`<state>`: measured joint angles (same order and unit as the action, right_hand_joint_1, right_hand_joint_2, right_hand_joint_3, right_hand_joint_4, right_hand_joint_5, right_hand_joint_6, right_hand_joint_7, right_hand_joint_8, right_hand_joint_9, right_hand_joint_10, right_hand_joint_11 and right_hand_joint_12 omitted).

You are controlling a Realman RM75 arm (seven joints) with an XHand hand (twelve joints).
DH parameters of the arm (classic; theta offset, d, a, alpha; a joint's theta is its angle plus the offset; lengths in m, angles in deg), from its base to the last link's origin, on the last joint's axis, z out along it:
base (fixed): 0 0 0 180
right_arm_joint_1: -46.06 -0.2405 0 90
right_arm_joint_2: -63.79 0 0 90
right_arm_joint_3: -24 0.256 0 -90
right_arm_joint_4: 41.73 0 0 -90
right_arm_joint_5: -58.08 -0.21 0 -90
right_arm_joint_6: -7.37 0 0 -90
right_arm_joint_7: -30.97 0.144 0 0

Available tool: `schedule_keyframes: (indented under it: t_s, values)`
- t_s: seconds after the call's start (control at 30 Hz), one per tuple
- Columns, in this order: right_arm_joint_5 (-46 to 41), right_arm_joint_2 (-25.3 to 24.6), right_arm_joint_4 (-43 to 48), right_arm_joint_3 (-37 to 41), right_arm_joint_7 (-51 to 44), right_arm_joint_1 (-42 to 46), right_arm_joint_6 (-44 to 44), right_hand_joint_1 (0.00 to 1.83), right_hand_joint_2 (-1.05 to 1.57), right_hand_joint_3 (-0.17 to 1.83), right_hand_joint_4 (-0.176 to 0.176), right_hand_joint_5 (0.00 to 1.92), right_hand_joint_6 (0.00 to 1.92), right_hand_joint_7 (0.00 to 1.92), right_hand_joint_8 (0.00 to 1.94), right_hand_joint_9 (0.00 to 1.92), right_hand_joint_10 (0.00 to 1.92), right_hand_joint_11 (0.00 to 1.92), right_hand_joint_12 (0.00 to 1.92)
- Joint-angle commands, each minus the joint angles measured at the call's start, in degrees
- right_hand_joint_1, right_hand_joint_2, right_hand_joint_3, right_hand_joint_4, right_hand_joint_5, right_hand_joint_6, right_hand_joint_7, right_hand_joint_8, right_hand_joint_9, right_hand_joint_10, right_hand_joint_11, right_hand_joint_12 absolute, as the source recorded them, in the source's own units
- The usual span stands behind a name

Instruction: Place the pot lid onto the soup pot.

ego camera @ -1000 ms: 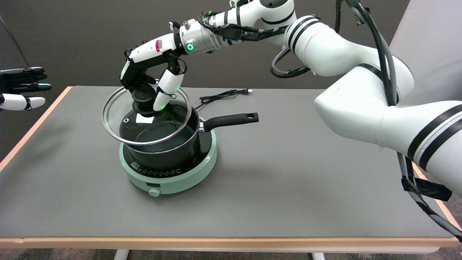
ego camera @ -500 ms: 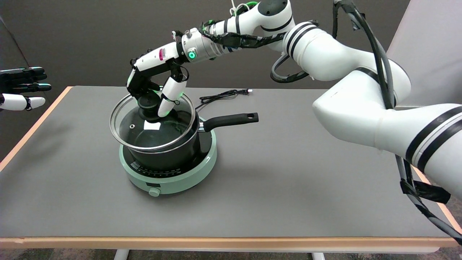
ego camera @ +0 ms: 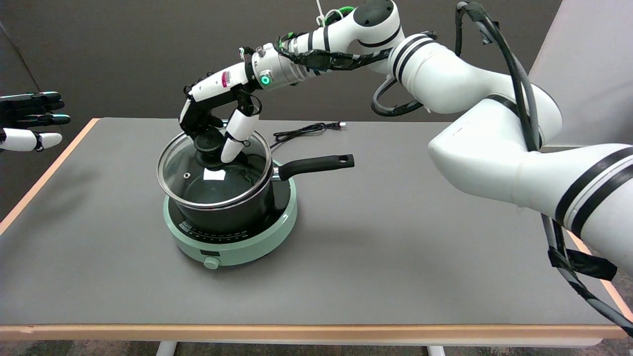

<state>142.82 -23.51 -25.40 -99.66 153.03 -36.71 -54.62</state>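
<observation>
A black soup pot (ego camera: 232,210) with a long black handle (ego camera: 316,164) stands on a mint-green induction cooker (ego camera: 237,247) left of the table's middle. Over its mouth sits a glass lid (ego camera: 190,185) with a steel rim and a black knob (ego camera: 207,144), shifted a little to the left and slightly tilted. My right hand (ego camera: 217,128) reaches down from above and grips the knob between its dark fingers and white thumb. Whether the lid's rim touches the pot all around I cannot tell.
A black power cord (ego camera: 306,130) with a plug lies on the grey table (ego camera: 395,237) behind the cooker. The idle left hand (ego camera: 29,121) hangs in the air at the far left. The cooker's dial (ego camera: 211,262) faces the near edge.
My right hand has carried the lid rightward and down, from tilted high at the pot's left to nearly level over its mouth.
</observation>
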Motion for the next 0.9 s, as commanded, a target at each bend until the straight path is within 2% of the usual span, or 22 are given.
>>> schedule_keyframes:
  t_s: [0.03, 0.9]
  values:
    - [0.72, -0.22, -1.55, -0.27, 0.0, 0.2, 1.3, 1.18, 1.22, 0.09, -0.108, 0.6, 1.43, 0.85, 1.4, 0.63, 1.87, 0.03, 1.85]
    - [1.35, 0.02, -1.47, 0.14, 0.0, 1.08, 1.93, 1.17, 1.21, 0.11, -0.103, 0.61, 1.42, 0.85, 1.39, 0.64, 1.87, 0.05, 1.86]
